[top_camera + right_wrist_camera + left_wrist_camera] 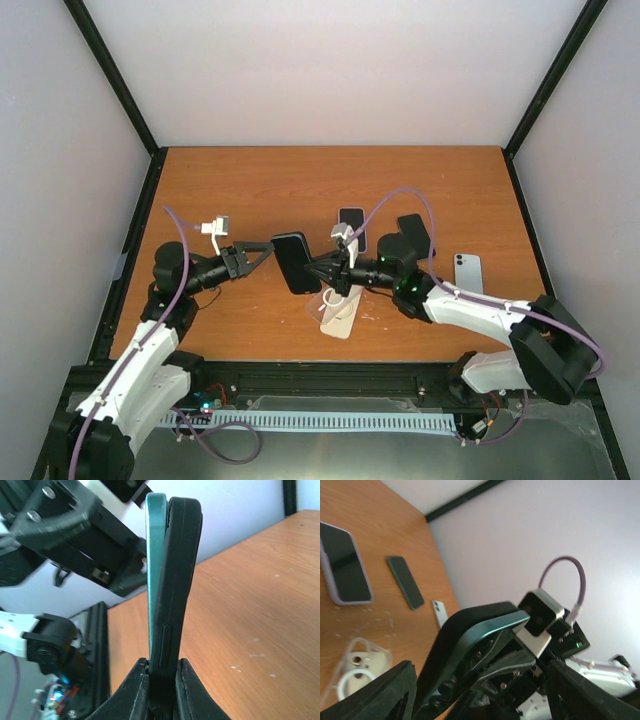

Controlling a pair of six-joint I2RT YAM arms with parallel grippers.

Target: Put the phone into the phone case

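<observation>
Your left gripper (266,255), jaws spread, sits just left of the phone (156,570): push its teal side squarely into the black case (182,570), evenly along the edge. Both hang above the middle of the table (300,180), long axis roughly near-to-far, flat face upward, pinched by your right gripper (322,270).

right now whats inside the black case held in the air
A teal phone, its edge standing proud of the black case. The case's inside is covered by it.
</observation>
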